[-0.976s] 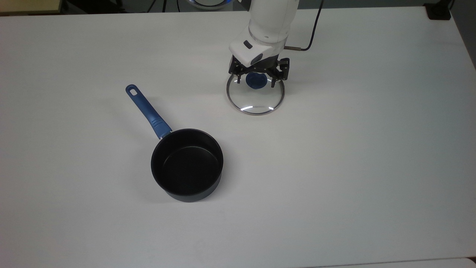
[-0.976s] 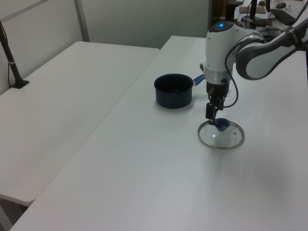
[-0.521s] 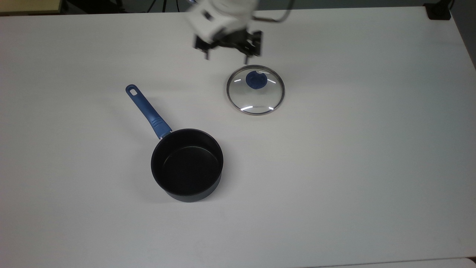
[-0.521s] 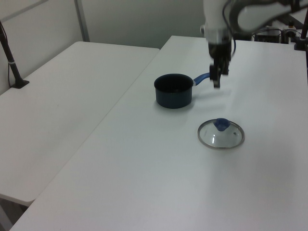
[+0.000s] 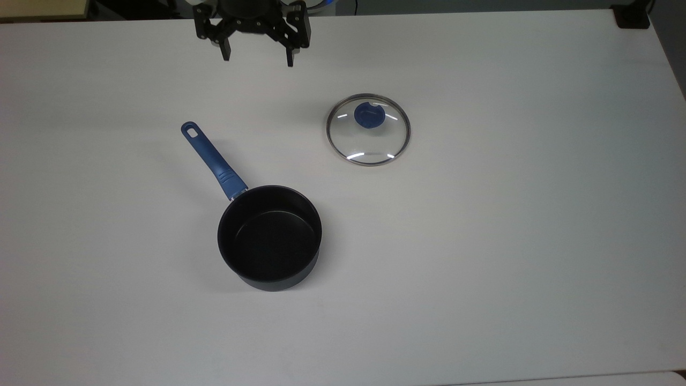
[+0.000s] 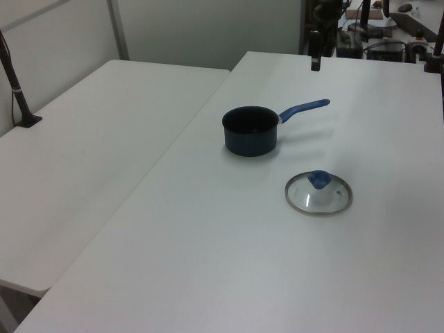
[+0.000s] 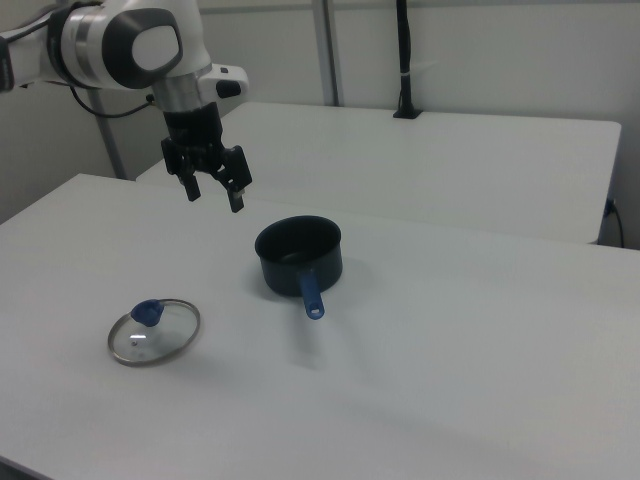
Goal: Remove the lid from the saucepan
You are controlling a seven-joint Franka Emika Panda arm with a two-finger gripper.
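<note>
The lid (image 5: 370, 142), clear glass with a metal rim and a blue knob, lies flat on the white table (image 5: 509, 241), apart from the saucepan (image 5: 269, 236). The saucepan stands uncovered, its black inside showing and its blue handle pointing to the top view's upper left. My gripper (image 5: 258, 57) hangs open and empty high above the table's far edge, well to the top view's upper left of the lid. In the left view the lid (image 6: 319, 198) sits nearer than the saucepan (image 6: 250, 129). In the right view the gripper (image 7: 215, 197) hovers above and between lid (image 7: 154, 331) and saucepan (image 7: 299, 255).
A second white table (image 6: 83, 139) adjoins at the left view's left, with a black post (image 6: 14, 76) on it. A small black block (image 5: 632, 16) sits at the table's corner in the top view's upper right. Equipment stands beyond the far edge.
The gripper moved away from the lid's knob, rose, and swung toward the top view's upper left. The lid stayed flat on the table; the saucepan did not move.
</note>
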